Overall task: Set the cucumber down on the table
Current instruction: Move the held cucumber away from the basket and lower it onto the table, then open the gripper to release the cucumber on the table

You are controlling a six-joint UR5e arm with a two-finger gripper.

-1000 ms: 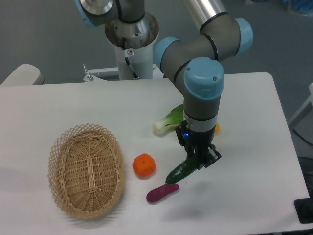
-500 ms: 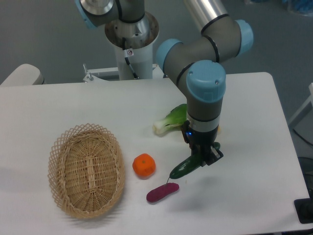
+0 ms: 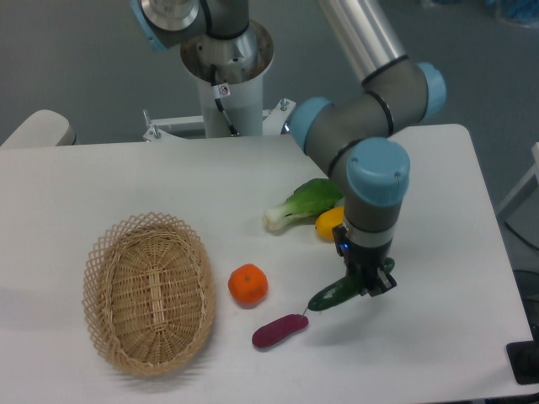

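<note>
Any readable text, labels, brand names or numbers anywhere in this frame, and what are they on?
No text can be read.
Small white tag with a red mark on the robot base column: too small and blurred to read.
Cucumber, gripper, basket and table: no markings visible.

We've got the arm reaching down over the table [image 3: 438, 185], wrist vertical, blue end cap facing the camera. Gripper [image 3: 368, 282] points straight down, low above the tabletop, fingers clamped on the cucumber [image 3: 337, 295], which sticks out toward the table's near-left side, tilted.
</note>
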